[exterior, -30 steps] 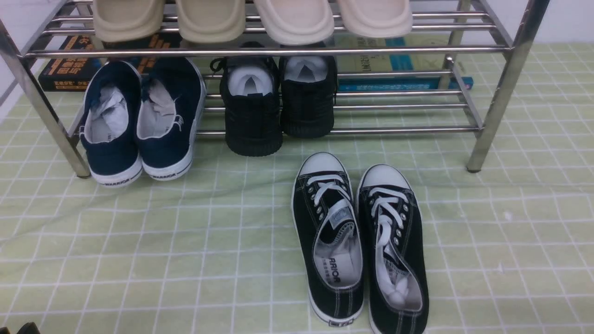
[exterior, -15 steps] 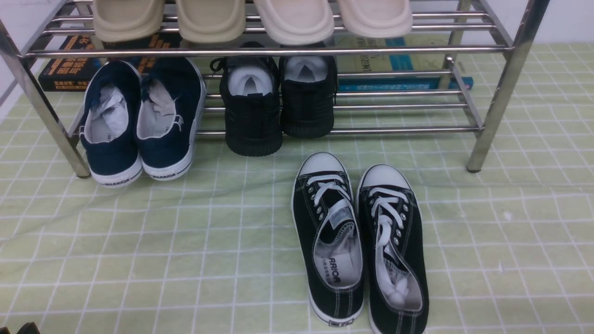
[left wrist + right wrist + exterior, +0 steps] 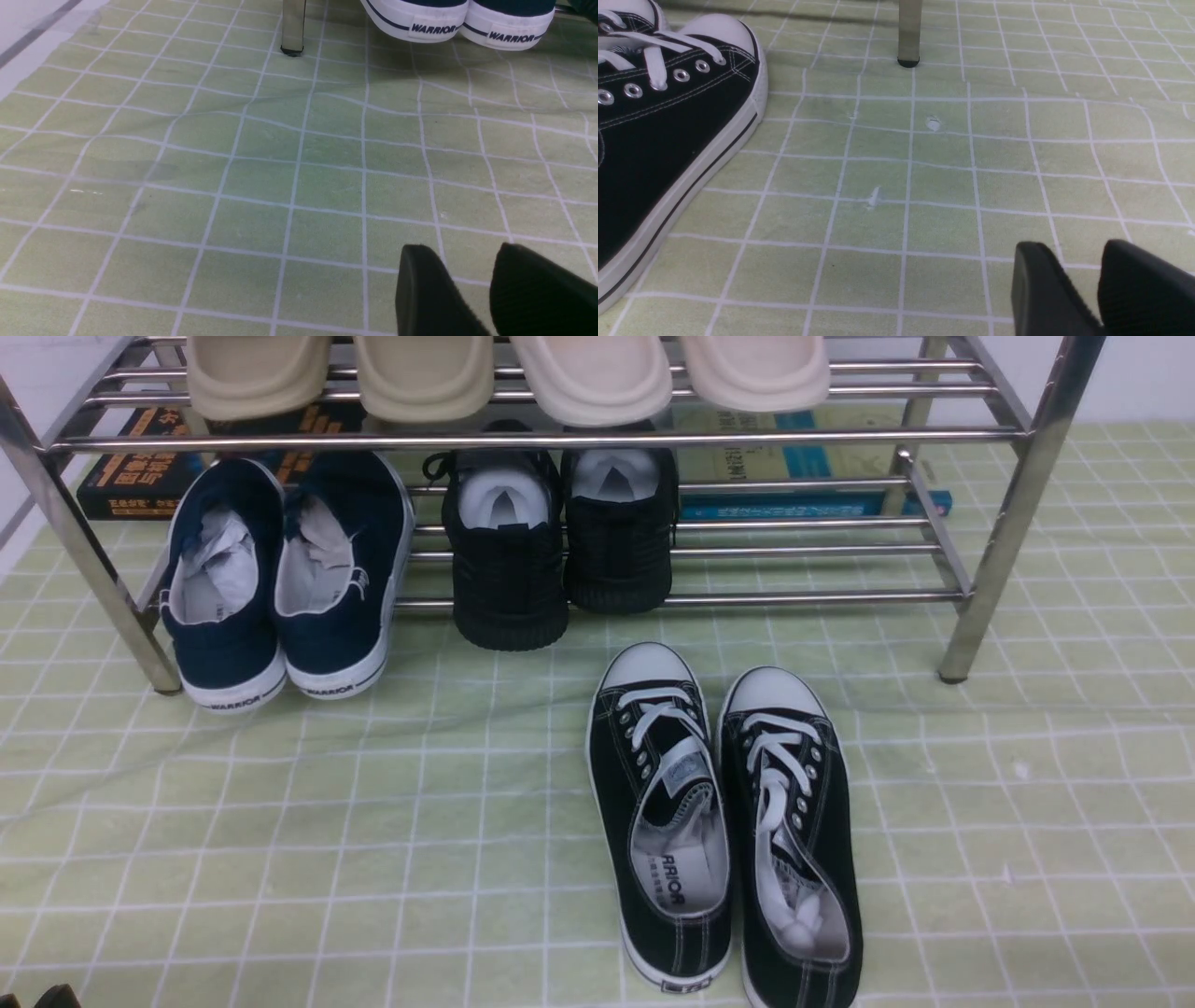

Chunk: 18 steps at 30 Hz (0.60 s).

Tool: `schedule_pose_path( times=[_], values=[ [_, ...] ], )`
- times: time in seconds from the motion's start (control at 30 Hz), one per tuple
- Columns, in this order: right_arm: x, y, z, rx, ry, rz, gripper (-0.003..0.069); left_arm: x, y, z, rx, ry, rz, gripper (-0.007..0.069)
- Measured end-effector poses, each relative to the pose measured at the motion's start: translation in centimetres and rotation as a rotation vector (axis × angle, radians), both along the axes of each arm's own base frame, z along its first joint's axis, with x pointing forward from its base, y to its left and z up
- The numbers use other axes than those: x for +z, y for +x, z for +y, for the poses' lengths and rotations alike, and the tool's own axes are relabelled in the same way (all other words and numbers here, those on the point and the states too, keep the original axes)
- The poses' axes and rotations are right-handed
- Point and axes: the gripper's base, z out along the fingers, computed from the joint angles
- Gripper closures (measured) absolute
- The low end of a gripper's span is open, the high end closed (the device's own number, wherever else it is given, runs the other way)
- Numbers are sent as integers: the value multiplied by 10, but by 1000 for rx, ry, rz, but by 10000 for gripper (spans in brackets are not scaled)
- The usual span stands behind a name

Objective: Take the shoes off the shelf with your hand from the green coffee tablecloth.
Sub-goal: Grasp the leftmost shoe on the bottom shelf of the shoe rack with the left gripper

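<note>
A green cloth (image 3: 373, 821) with white lines lies under everything. The blue shoes (image 3: 280, 588) sit at the left end of the shelf's (image 3: 747, 600) bottom row, heels poking out. The left end effector (image 3: 467, 254) and the right end effector (image 3: 1073, 252) are each a little open and hold nothing.

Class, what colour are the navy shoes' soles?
White, with a thin navy stripe; the shoes show it best in the left wrist view.

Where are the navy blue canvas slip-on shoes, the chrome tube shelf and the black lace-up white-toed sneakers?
navy blue canvas slip-on shoes (image 3: 322, 635): front view, heel canvas of one shoe.
chrome tube shelf (image 3: 523, 439): front view, upper tier's front bar.
black lace-up sneakers (image 3: 681, 770): front view, one shoe's tongue.
</note>
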Motion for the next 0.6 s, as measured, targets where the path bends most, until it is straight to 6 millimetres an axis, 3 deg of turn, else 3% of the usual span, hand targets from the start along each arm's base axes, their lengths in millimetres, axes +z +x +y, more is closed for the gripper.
schedule_pose_path(
  times=[0.07,0.17,0.27,0.37,0.47,0.6],
  values=[
    [0,0,0,0,0,0,441,0,0,0,5,-33,-2,383],
    [0,0,0,0,0,0,439,0,0,-4,21,-219,-9,383],
    [0,0,0,0,0,0,435,1,0,-12,63,-679,6,383],
    [0,0,0,0,0,0,433,1,0,-17,94,-960,28,383],
    [0,0,0,0,0,0,431,2,0,-18,107,-1064,38,383],
    [0,0,0,0,0,0,424,3,0,-18,108,-1078,25,383]
  ],
)
